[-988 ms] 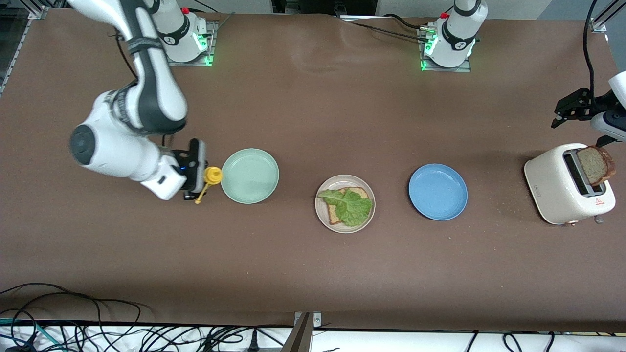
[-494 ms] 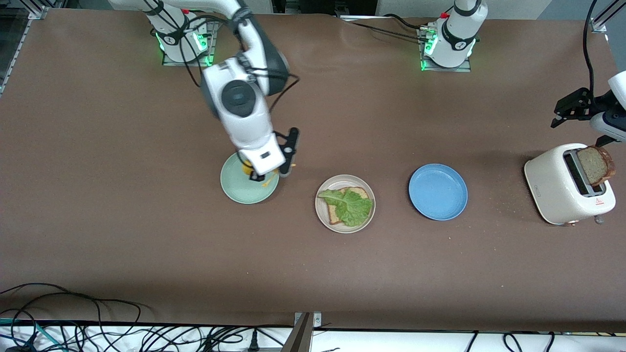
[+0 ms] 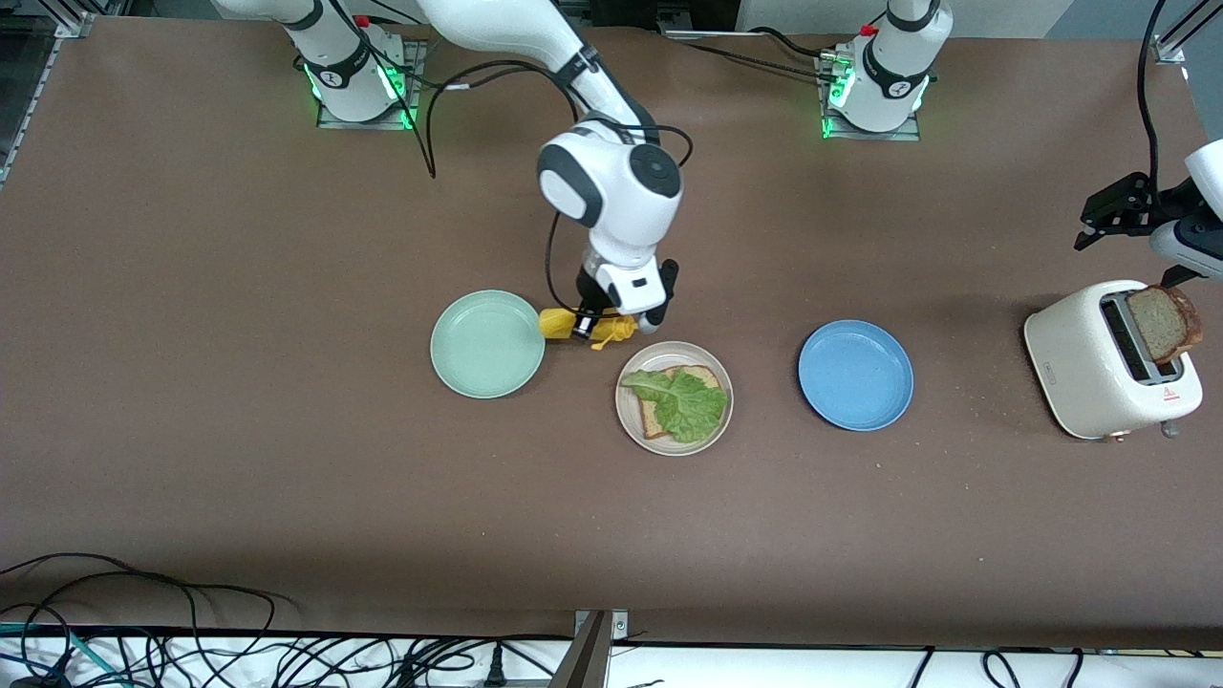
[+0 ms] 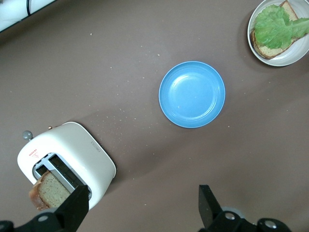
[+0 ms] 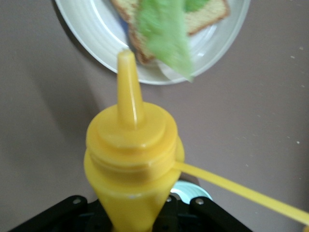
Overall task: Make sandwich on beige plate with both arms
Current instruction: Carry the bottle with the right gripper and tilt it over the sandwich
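Bright even overhead light, soft shadows on the table, lettuce blurred in right wrist view

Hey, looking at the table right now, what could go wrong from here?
1. The right gripper holds the yellow squeeze bottle with its nozzle short of the beige plate; squeezing now might put sauce on the table.
2. The lettuce leaf lies loose on the bread slice and overhangs it; the nozzle could drag it off.
3. The second bread slice leans out of the toaster; it may topple.

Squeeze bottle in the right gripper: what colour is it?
Yellow all over, nozzle included; the squeeze bottle shows best in the right wrist view.
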